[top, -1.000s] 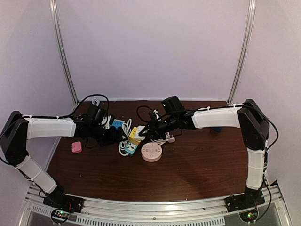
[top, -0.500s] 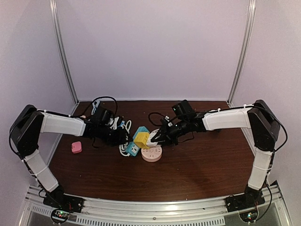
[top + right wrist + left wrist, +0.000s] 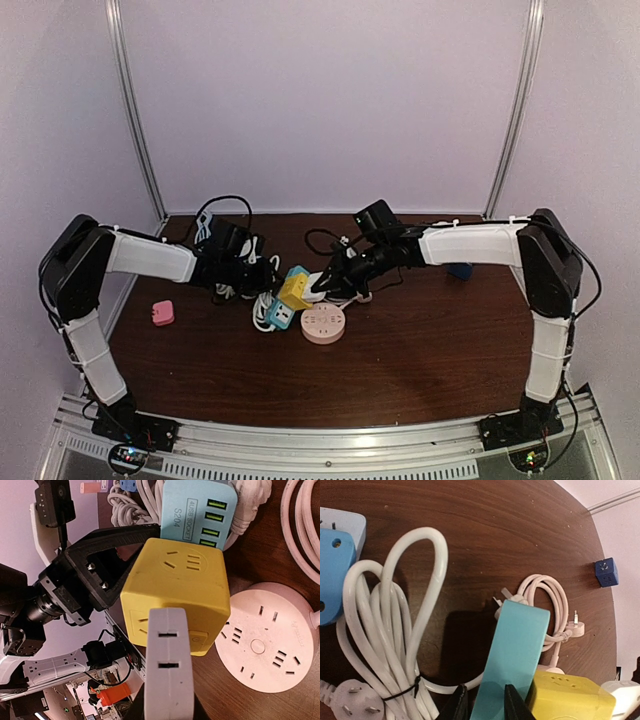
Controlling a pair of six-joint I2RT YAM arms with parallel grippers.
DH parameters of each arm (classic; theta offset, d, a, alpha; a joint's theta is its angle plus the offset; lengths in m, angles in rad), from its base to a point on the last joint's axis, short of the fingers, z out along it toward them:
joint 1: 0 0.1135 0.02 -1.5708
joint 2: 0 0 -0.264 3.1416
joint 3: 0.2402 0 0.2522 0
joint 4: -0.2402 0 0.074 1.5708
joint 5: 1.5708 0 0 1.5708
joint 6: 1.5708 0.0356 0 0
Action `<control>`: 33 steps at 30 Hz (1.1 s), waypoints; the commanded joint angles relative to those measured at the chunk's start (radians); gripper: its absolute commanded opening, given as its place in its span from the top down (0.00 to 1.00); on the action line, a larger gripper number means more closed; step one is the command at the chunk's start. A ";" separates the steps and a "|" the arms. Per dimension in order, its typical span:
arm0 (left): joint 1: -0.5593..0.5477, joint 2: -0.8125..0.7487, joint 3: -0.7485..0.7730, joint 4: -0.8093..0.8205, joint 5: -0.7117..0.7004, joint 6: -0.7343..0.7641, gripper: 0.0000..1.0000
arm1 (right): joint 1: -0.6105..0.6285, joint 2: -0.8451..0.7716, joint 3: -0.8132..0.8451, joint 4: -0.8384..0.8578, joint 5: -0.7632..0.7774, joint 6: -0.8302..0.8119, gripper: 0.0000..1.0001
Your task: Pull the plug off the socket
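The left gripper [image 3: 485, 703] is part open by the teal plastic USB block [image 3: 515, 650], and the right gripper [image 3: 169, 702] pinches the flat white plug [image 3: 169, 650] seated in the yellow cube socket [image 3: 175, 590] mid-table, so the cube, seemingly not held itself, may follow the pull.

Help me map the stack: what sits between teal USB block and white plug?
The yellow cube socket, between teal USB block and white plug; right wrist view.

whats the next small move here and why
Probably draw the right gripper straight back from the yellow cube socket. Its jaws clamp the white plug, which sits seated in the cube's face, and the left gripper has its jaws near the teal USB block beside the cube, seemingly not yet bracing it. Whether cube and block are joined isn't clear.
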 commanded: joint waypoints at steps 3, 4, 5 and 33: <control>-0.029 0.069 -0.027 -0.099 -0.010 0.007 0.75 | 0.003 0.052 0.071 0.011 0.131 -0.074 0.78; -0.028 0.071 -0.028 -0.104 -0.010 0.012 0.75 | 0.003 0.055 0.072 0.012 0.134 -0.080 0.78; -0.028 0.072 -0.027 -0.108 -0.011 0.014 0.76 | 0.002 0.060 0.074 0.014 0.135 -0.080 0.77; -0.111 -0.028 0.010 -0.195 -0.044 -0.008 0.72 | 0.007 0.189 0.207 -0.135 0.322 -0.184 0.73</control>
